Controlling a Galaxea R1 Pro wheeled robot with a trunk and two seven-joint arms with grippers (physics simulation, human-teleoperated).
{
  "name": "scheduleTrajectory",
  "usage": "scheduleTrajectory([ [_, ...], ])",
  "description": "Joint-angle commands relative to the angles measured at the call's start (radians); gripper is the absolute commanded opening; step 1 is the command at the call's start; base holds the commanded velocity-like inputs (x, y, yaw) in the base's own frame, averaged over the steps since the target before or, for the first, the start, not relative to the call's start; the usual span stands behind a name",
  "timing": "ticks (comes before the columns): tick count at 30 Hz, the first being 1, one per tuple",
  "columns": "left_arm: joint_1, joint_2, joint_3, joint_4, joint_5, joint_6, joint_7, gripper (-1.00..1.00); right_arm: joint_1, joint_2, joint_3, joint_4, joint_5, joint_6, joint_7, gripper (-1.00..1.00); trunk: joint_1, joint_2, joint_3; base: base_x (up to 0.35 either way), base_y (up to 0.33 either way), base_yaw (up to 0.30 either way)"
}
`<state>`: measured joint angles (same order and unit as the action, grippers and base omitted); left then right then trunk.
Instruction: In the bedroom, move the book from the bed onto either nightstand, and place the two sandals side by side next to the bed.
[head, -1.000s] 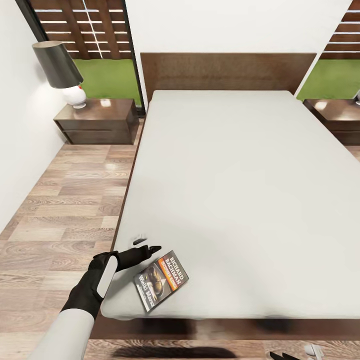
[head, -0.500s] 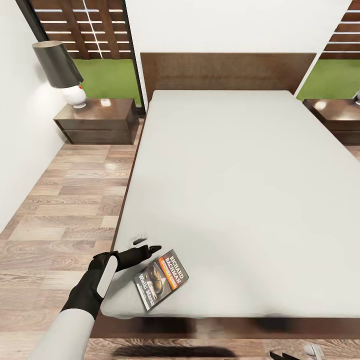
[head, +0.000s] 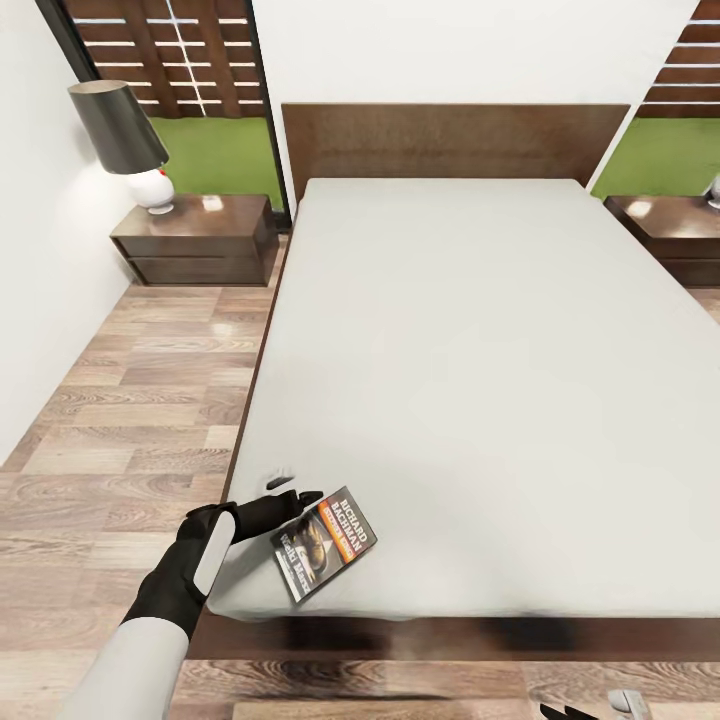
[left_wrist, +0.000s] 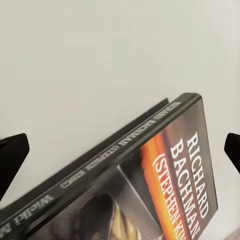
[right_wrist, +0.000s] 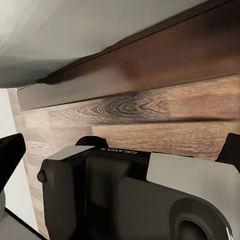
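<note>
The book (head: 322, 543) lies flat near the foot-left corner of the bed (head: 480, 380), dark cover up with its orange band showing. My left gripper (head: 292, 490) is open just left of the book, low over the mattress edge. In the left wrist view the book (left_wrist: 150, 185) lies between the two spread fingertips (left_wrist: 12, 160), untouched. My right gripper (head: 572, 712) hangs low beside the foot of the bed, open, with nothing held. One nightstand (head: 195, 240) stands left of the headboard and another nightstand (head: 665, 235) right of it. The sandals are out of view.
A lamp (head: 120, 140) with a dark shade stands on the left nightstand. Wood-plank floor (head: 130, 420) runs between the bed and the left white wall. The right wrist view looks past part of my own body (right_wrist: 130, 195) to the bed frame (right_wrist: 150, 60) and floor.
The whole head view has shifted slightly, so bed and book sit a little higher in it. The left gripper keeps its pose beside the book, still open.
</note>
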<state>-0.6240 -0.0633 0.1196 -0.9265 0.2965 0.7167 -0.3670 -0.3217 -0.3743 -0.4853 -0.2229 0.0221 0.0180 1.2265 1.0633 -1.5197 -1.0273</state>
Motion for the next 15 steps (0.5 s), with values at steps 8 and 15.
scheduleTrajectory([
  [8, 0.000, -0.001, 0.003, 0.000, -0.007, 0.007, -0.001, 1.00, -0.001, 0.000, -0.004, 0.000, 0.002, 0.002, 0.004, 1.00, 0.000, 0.000, -0.001, -0.156, 0.000, 0.000],
  [15, 0.000, -0.001, 0.003, 0.001, -0.007, 0.007, -0.001, 1.00, -0.001, 0.000, -0.004, 0.000, 0.002, 0.002, 0.004, 1.00, 0.000, 0.000, -0.001, -0.017, 0.000, 0.000],
])
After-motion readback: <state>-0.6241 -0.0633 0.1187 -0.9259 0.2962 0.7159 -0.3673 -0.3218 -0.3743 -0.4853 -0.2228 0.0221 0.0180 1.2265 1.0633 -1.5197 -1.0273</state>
